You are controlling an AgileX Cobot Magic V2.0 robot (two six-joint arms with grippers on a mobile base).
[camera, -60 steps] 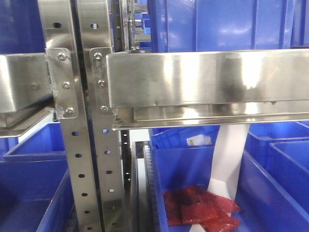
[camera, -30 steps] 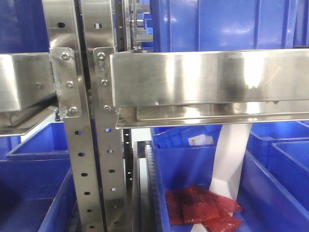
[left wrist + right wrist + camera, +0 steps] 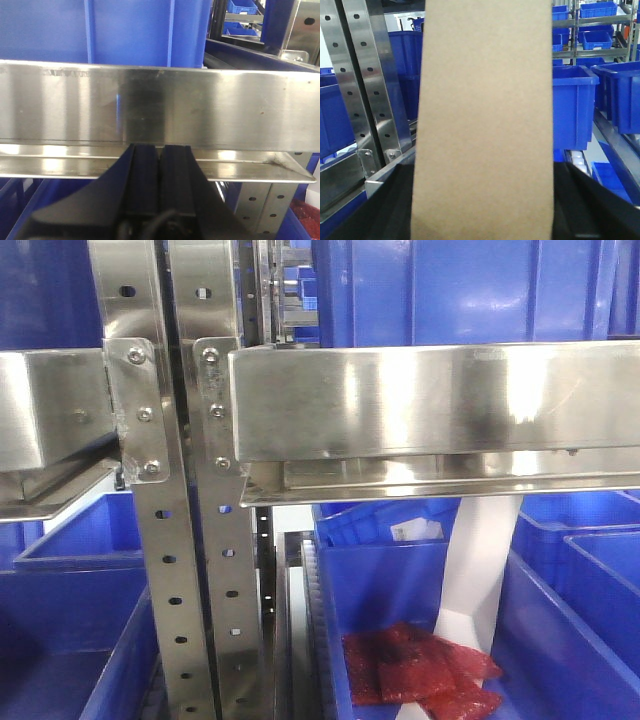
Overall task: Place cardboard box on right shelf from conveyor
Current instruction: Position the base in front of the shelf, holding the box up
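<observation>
The cardboard box (image 3: pixel 482 120), plain tan and tall, fills the middle of the right wrist view. My right gripper (image 3: pixel 482 172) is shut on it. The right shelf (image 3: pixel 430 400) shows in the front view as a shiny steel lip bolted to the perforated uprights (image 3: pixel 225 570). My left gripper (image 3: pixel 160 150) is shut with nothing in it, close in front of the twin steel shelf (image 3: pixel 150 110) left of the uprights. The conveyor is out of view, and no arm shows in the front view.
Blue plastic bins (image 3: pixel 460 290) stand on the right shelf, and others (image 3: pixel 560 610) sit below it. One lower bin holds red packets (image 3: pixel 420 670) and a white strip (image 3: pixel 480 560). More blue bins (image 3: pixel 575 105) and the steel uprights (image 3: pixel 360 80) flank the box in the right wrist view.
In the front view the shelf and uprights have shifted slightly to the right since a second ago. Almost nothing has moved in the last half second.
</observation>
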